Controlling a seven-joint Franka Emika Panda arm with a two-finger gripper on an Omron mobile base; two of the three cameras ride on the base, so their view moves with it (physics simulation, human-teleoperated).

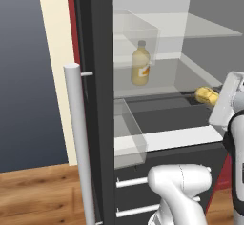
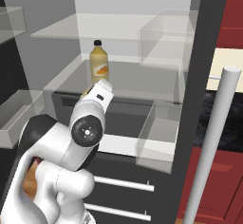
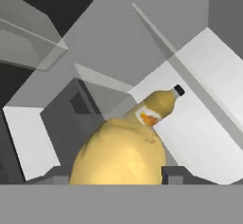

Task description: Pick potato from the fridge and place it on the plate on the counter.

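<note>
Potato (image 1: 205, 95) beside bottle (image 1: 140, 64) in fridge (image 1: 100, 100).

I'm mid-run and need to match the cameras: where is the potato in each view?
Left base view: potato at right edge, on the dark shelf, beside the white hand.
Right base view: I can't make it out; the arm covers that spot.
Hand view: bottom centre, large and close.
Shared landmark: yellow bottle.

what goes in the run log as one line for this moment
stage: grasp in fridge | gripper: shut on potato | potato: at shelf level, contact unclear | bottle: upright on shelf behind | placing: not yet done
</note>
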